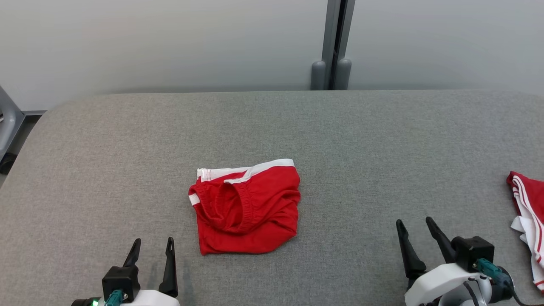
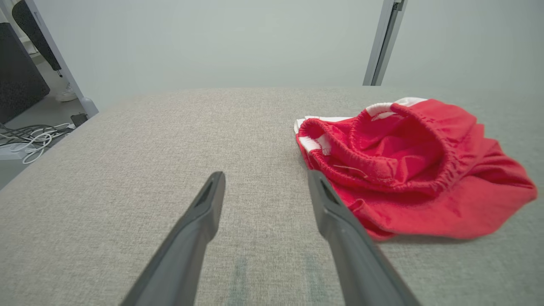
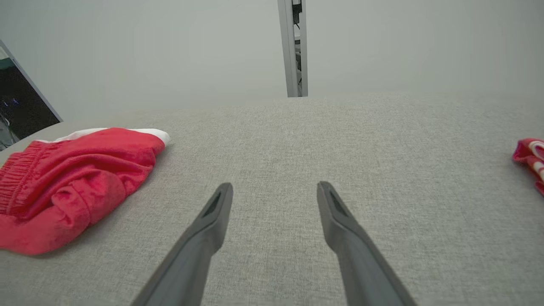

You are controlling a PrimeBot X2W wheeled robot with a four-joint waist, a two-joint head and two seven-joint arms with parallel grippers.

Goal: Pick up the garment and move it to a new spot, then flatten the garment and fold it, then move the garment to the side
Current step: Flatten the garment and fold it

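The garment [image 1: 246, 207] is a pair of red shorts with white trim, lying crumpled in the middle of the grey table [image 1: 127, 148], waistband gaping upward. In the left wrist view the garment [image 2: 408, 165] lies to the right of the fingers; in the right wrist view the garment [image 3: 68, 182] lies at the left. My left gripper [image 1: 153, 246] stands open at the lower left, short of the garment and to its left. My right gripper [image 1: 415, 225] stands open at the lower right, well clear of it. Both hold nothing.
A second red and white garment [image 1: 529, 221] lies at the table's right edge, seen too at the right of the right wrist view [image 3: 529, 159]. A grey post [image 1: 333, 46] stands behind the table against a pale wall. Cables [image 2: 29, 138] lie on the floor past the left edge.
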